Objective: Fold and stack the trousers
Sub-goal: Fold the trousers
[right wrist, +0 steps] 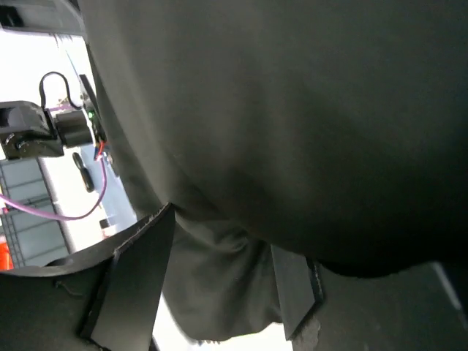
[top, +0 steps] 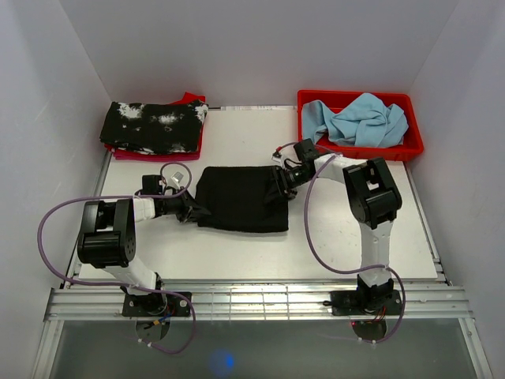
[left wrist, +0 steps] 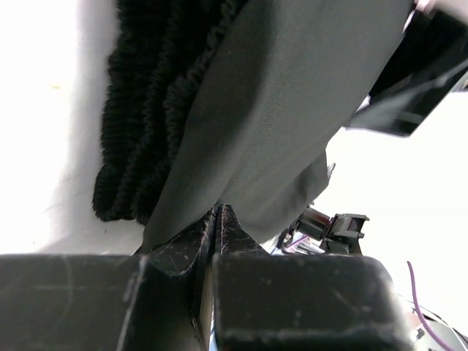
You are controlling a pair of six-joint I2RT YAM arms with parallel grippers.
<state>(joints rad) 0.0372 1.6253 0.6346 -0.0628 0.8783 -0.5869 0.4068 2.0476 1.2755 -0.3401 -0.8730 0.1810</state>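
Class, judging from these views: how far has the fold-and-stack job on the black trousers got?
Done: the trousers already lie folded to a compact block mid-table. In hand: the left hand is shut on one edge, and the right hand is still closing on the opposite side. Left: moving them onto the stack of folded clothes at the far left.

Both arms (top: 106,237) are built of chunky black joint housings and white links. A purple cable (top: 55,229) loops beside each. The left end effector (left wrist: 216,219) has scratched, matte black fingers.
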